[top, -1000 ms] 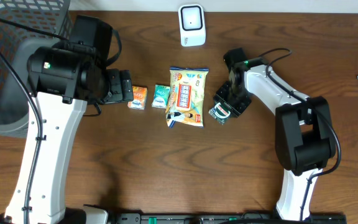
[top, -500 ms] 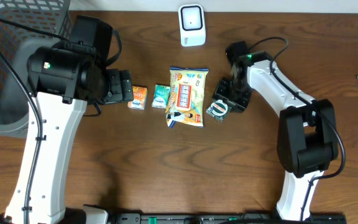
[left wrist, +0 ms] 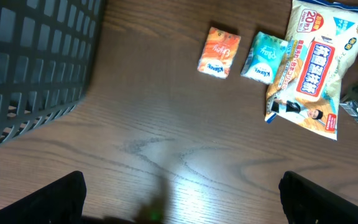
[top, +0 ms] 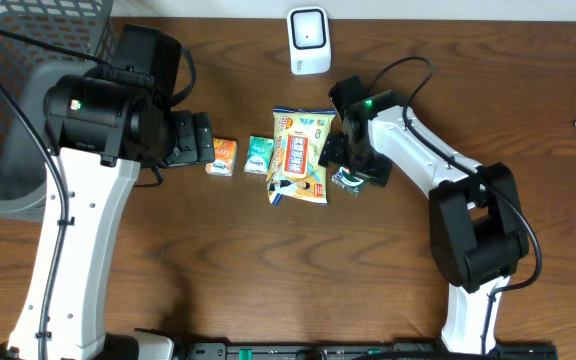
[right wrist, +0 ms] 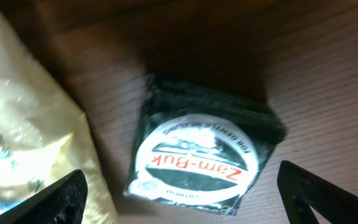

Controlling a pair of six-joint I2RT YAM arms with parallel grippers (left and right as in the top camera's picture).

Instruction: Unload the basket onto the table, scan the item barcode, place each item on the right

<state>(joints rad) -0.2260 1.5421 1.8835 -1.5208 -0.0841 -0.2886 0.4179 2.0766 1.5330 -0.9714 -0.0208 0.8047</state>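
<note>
Your table (top: 268, 270) is dark brown wood with visible grain. Only the overhead view gives you the white scanner (top: 308, 40). Only the right wrist view lets you read the round label on the dark, squarish Zam-Buk box (right wrist: 201, 155), which lies flat just beside the crinkly yellow snack bag (right wrist: 30, 124). The right gripper (right wrist: 188, 198) has its jaws wide apart either side of the box, not touching it. The left gripper (left wrist: 188, 202) has its jaws apart and empty, near the black mesh basket (left wrist: 30, 62).
</note>
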